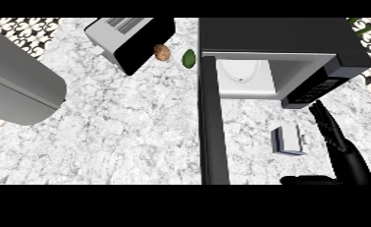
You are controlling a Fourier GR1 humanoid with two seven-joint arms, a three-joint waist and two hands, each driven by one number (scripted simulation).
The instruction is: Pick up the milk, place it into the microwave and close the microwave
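Counter (pixel 123 123): white-grey speckled stone. Patterned tile showed at far-left corner. Toaster (pixel 129 38), brown potato (pixel 162 52) and green fruit (pixel 188 59) sat at back. Microwave (pixel 275 34) stood back right, door (pixel 211 123) swung open.

Milk (pixel 287 140) sat on counter before microwave opening, right of door. Long axis ran toward microwave; top end unclear.

Right hand (pixel 339 147) was just right of milk, apart. Fingers straight, thumb spread, holding nothing.

The small white and blue milk (pixel 287 140) sits just left of the right hand (pixel 346 159). The black microwave (pixel 282 34) is past the fingertips. Its door (pixel 212 123) hangs wide open.
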